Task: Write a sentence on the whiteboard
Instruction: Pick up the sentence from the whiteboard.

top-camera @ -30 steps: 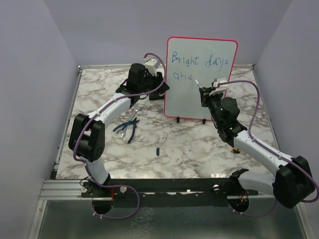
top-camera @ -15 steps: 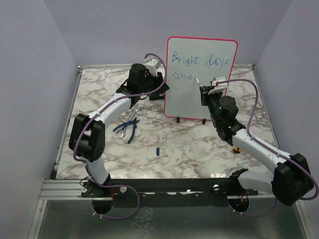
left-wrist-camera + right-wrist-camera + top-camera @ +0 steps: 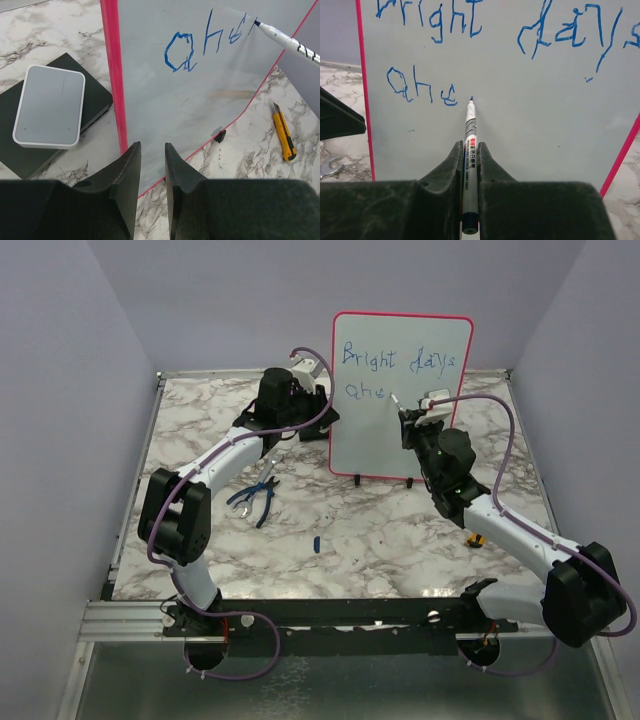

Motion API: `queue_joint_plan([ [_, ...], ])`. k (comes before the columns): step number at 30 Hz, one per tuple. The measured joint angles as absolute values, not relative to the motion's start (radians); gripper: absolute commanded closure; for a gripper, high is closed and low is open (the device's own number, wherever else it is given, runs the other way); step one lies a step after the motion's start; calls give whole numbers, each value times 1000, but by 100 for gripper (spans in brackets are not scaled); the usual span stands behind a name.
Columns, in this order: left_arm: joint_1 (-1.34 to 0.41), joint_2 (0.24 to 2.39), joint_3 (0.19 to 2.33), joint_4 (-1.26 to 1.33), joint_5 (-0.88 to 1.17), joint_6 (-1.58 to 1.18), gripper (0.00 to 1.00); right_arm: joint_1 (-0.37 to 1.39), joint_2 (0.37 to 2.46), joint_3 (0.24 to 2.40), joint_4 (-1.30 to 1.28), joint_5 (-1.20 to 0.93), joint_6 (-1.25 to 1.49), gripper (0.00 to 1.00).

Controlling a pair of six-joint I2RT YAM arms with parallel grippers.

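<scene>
Right arm [image 3: 500, 525] extended forward; right fingers [image 3: 452, 165] pinch a slim white marker [image 3: 470, 135], tip on the upright glossy whiteboard [image 3: 400, 440] at the rear of the marbled counter [image 3: 350, 530]. Left fingers [image 3: 127, 170] part open near its red frame, not gripping.

In the right wrist view the top edge clips the first line of the sentence [image 3: 471, 22] and cuts off the upper part of the whiteboard [image 3: 530, 135]. In the left wrist view the marker [image 3: 285, 37] runs out at the right edge. The board's lower corner hides behind a finger of the left end effector [image 3: 152, 165], so whether it is touched cannot be told. From above, a small blue item [image 3: 316, 543] on the desk [image 3: 380, 530] is too small to name.
</scene>
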State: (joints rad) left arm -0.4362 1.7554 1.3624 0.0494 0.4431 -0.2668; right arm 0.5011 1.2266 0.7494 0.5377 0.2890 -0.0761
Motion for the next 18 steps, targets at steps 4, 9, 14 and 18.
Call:
queue_joint_plan([
  [4, -436, 1755, 1362, 50, 443, -267, 73, 501, 1229, 749, 538, 270, -80, 99],
  [9, -437, 1755, 1362, 50, 443, -267, 73, 501, 1234, 749, 538, 254, -80, 99],
  [14, -439, 1755, 1362, 49, 443, -266, 73, 501, 1238, 750, 538, 245, -80, 99],
  [18, -441, 1755, 1362, 49, 443, -265, 73, 501, 1238, 750, 537, 244, -80, 99],
])
